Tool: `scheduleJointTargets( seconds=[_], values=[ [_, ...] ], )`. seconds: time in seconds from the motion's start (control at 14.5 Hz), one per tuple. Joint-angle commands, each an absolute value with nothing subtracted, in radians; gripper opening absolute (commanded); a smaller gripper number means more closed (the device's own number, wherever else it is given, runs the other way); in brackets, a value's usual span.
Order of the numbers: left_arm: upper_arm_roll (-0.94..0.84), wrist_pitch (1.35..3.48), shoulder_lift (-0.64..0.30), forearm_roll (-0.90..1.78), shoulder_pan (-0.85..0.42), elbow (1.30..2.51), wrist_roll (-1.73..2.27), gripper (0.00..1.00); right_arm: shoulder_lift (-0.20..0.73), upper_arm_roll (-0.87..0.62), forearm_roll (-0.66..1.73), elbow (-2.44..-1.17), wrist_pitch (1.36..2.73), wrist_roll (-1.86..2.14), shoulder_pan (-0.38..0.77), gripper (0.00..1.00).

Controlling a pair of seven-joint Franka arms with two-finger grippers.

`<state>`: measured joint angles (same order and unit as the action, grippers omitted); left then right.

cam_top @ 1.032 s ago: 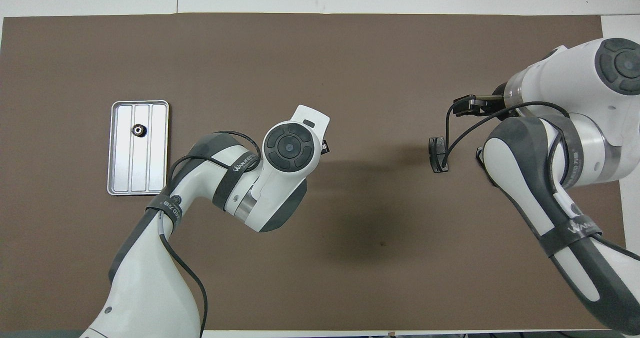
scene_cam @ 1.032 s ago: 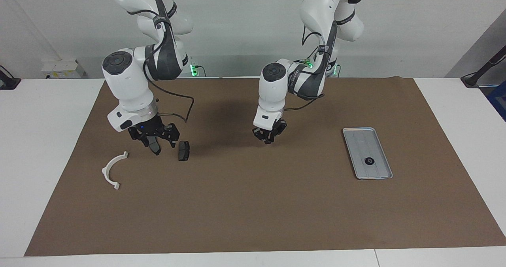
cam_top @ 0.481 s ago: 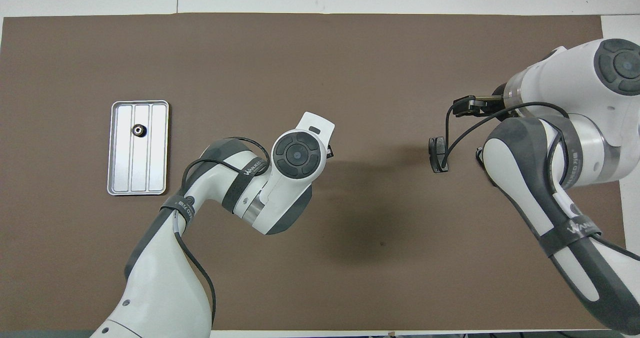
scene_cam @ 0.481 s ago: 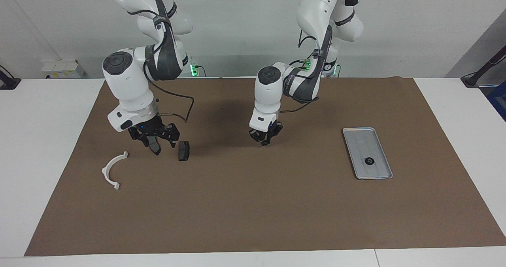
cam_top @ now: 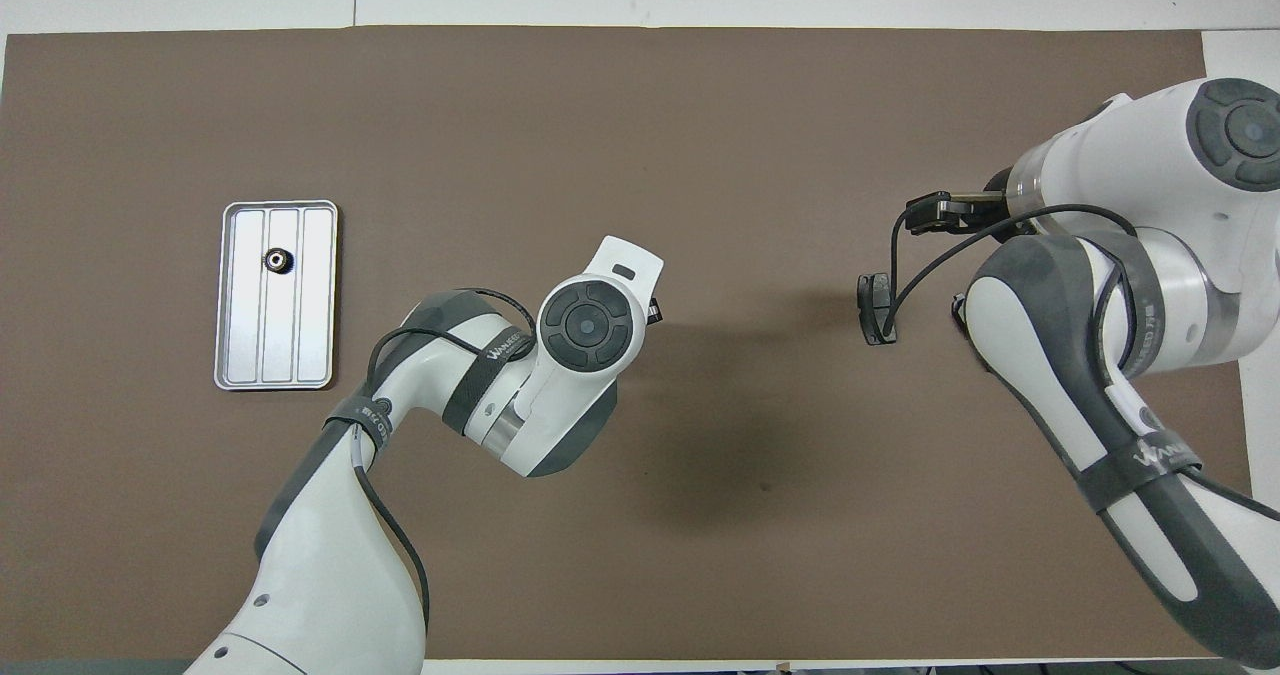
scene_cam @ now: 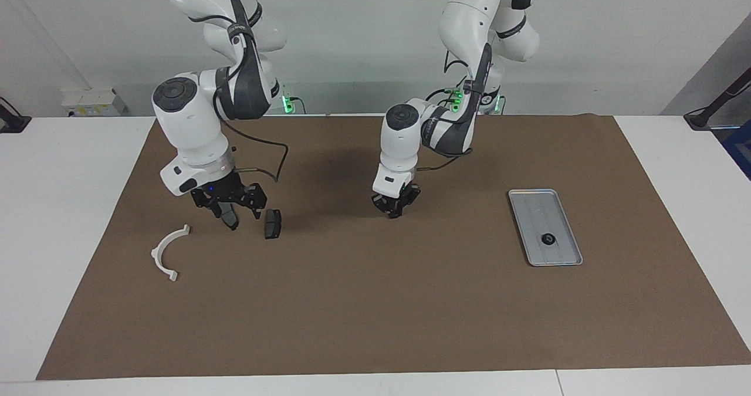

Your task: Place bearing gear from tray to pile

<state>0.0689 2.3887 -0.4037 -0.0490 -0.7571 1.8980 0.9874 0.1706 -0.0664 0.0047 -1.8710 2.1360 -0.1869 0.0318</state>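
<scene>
The silver-grey tray [scene_cam: 538, 199] lies on the brown mat toward the left arm's end, also in the overhead view [cam_top: 276, 360]. The small dark bearing gear [scene_cam: 548, 239] sits in it [cam_top: 277, 260]. The pile lies toward the right arm's end: a white half-ring bracket [scene_cam: 169, 252]. My right gripper [scene_cam: 234, 213] hangs open by the pile, well above the mat. My left gripper [scene_cam: 396, 207] hangs low over the mat's middle, away from the tray.
The brown mat [scene_cam: 375, 302] covers most of the white table. In the overhead view the left arm's wrist [cam_top: 585, 323] hides its gripper, and the right arm [cam_top: 1100, 295] hides the bracket.
The left arm's wrist has shifted slightly over the mat's middle and its gripper has sunk a little. The right arm, the gear and the pile have not moved.
</scene>
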Motion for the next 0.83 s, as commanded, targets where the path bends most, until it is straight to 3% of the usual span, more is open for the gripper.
scheduleJointTargets(
  seconds=[0.0, 0.07, 0.14, 0.21, 0.48, 0.76],
  values=[
    [0.087, 2.424, -0.391, -0.075, -0.779, 1.93, 1.012, 0.39, 0.164, -0.072, 0.003, -1.888, 2.149, -0.202, 0.026, 1.0],
    [0.089, 2.424, -0.391, -0.077, -0.779, 1.928, 1.009, 0.68, 0.164, -0.072, 0.003, -1.89, 2.149, -0.202, 0.026, 1.0],
    [0.089, 2.415, -0.391, -0.078, -0.779, 1.922, 1.008, 0.81, 0.163, -0.072, 0.003, -1.89, 2.149, -0.202, 0.028, 1.0],
    [0.089, 2.407, -0.391, -0.081, -0.779, 1.914, 1.008, 0.86, 0.163, -0.072, 0.003, -1.891, 2.149, -0.204, 0.028, 1.0],
    [0.101, 2.324, -0.371, -0.115, -0.756, 1.853, 0.982, 0.86, 0.161, -0.072, 0.003, -1.896, 2.148, -0.256, 0.047, 1.0],
    [0.097, 2.226, -0.267, -0.106, -0.602, 1.848, 0.728, 0.85, 0.166, -0.072, 0.003, -1.896, 2.148, -0.423, 0.126, 1.0]
  ],
)
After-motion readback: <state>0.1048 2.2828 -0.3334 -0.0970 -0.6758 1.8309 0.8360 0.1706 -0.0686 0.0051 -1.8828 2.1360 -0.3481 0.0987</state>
